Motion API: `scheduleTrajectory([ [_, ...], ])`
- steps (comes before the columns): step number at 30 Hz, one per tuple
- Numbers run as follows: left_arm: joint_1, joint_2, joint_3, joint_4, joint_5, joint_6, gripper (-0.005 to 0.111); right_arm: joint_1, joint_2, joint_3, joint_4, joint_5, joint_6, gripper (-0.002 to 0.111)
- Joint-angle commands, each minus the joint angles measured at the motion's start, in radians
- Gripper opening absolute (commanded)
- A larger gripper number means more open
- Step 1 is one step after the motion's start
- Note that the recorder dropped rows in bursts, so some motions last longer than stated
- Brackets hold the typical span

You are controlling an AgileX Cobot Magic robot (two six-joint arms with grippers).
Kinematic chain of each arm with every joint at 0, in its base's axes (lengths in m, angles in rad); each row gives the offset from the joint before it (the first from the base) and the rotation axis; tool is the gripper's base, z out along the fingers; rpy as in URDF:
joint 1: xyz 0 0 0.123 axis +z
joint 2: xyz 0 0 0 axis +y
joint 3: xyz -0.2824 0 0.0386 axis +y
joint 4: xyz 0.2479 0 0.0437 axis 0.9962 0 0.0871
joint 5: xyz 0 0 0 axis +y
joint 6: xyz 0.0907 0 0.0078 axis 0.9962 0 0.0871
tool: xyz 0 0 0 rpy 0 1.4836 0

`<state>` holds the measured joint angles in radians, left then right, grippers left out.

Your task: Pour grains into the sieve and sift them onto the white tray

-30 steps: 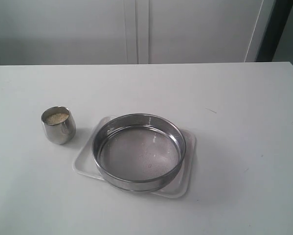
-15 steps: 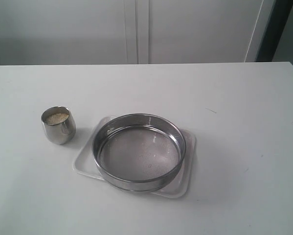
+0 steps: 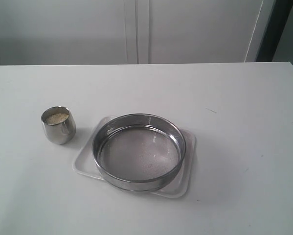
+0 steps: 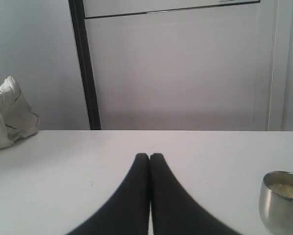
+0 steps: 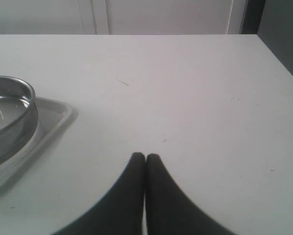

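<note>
- Grains (image 3: 56, 118): all in the small steel cup (image 3: 58, 126), which stands upright on the counter (image 3: 234, 112), near the tray's left edge in the exterior view but not touching it. Nothing looks poured yet.
- Cup has open counter all round. My read: that leaves room for a side grasp by the left arm.
- Sieve (image 3: 139, 152): sits flat on the white tray (image 3: 186, 182) and covers most of it. It is likely staged that way so whatever falls through lands on the tray. The mesh looks bare, though I can't tell whether a few pale specks are grain or glare.
- Left end effector (image 4: 149, 156): clenched, fingers pressed together, holding nothing. The cup is near it and clear of it.
- Right end effector (image 5: 145, 156): also clenched and empty. The sieve and a tray corner are near, with no contact.
- Exterior view shows the full layout, but neither arm is in it.
- Left wrist view alone shows a crumpled white bag (image 4: 9, 115) at the counter's far edge. It doesn't show the sieve.
- Right wrist view shows the sieve wall with the tray rim sticking out past it. It doesn't show the cup.
</note>
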<state>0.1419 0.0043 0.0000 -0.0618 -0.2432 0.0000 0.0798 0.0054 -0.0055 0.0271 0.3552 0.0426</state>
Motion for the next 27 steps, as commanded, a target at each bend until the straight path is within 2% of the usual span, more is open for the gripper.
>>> scheduleTrajectory([
  [1, 0.000, -0.004, 0.000, -0.007, -0.024, 0.007, 0.000, 0.001, -0.005, 0.006, 0.002, -0.013, -0.004, 0.000],
  [5, 0.000, -0.004, 0.000, -0.007, -0.019, 0.007, 0.000, 0.001, -0.005, 0.006, 0.002, -0.013, -0.004, 0.000],
  [10, 0.000, -0.004, 0.000, -0.007, -0.094, 0.007, 0.000, 0.001, -0.005, 0.006, 0.002, -0.013, -0.004, 0.000],
  [15, 0.000, -0.004, -0.013, -0.007, -0.016, 0.007, 0.000, 0.001, -0.005, 0.006, 0.002, -0.013, -0.004, 0.000],
  [18, 0.000, -0.001, -0.034, -0.007, -0.016, 0.007, 0.000, 0.001, -0.005, 0.006, 0.002, -0.013, -0.004, 0.000],
  [23, 0.000, 0.084, -0.084, -0.007, -0.021, 0.007, 0.000, 0.001, -0.005, 0.006, 0.002, -0.013, -0.004, 0.000],
  [27, 0.000, 0.171, -0.110, -0.007, -0.100, 0.007, 0.000, 0.001, -0.005, 0.006, 0.002, -0.013, -0.004, 0.000],
])
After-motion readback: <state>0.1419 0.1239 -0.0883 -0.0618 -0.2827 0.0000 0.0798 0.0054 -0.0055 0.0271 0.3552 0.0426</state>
